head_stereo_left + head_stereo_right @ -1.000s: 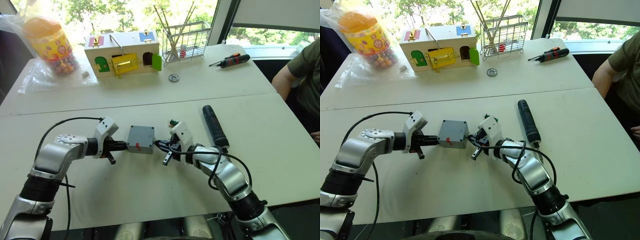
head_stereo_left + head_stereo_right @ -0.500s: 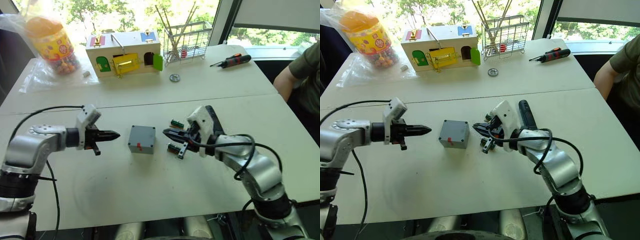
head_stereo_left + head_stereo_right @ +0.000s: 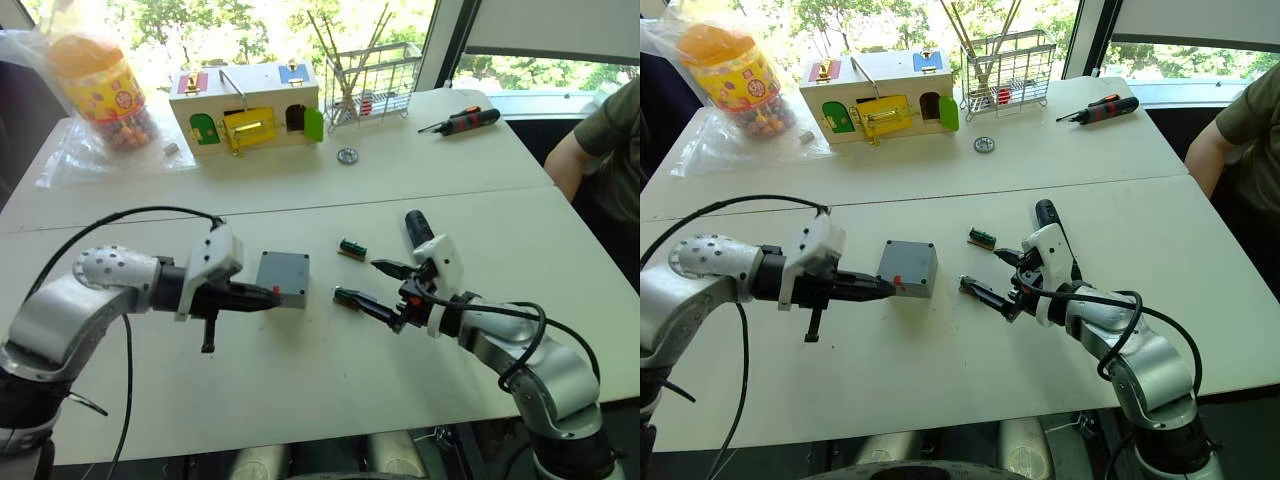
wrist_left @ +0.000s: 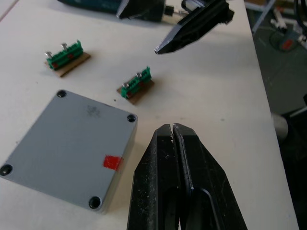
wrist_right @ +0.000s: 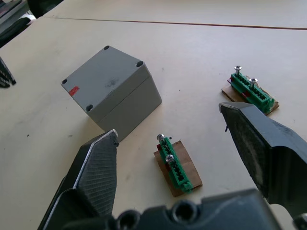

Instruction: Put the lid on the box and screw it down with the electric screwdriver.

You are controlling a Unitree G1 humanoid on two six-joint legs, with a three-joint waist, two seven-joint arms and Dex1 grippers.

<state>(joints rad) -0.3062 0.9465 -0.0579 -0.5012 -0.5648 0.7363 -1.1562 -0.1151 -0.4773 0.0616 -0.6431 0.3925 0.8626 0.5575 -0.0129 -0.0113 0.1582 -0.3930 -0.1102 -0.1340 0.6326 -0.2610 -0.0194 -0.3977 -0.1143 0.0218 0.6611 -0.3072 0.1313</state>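
Bright daylight pouring in through the big back windows (image 3: 250, 25), foliage outside blown out to near white. Soft, faint shadows under the arms on the pale matte tabletop (image 3: 300, 380). Sharp focus in the head views; close black fingers (image 4: 180, 187) slightly soft in the left wrist view.

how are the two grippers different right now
The left gripper is shut, its fingers pressed together, with the tip close beside the box near its red mark. The right gripper is open, its fingers spread wide, hovering near a small green terminal block and further from the box. Neither holds anything; both point inward toward the box between them, low over the white table.
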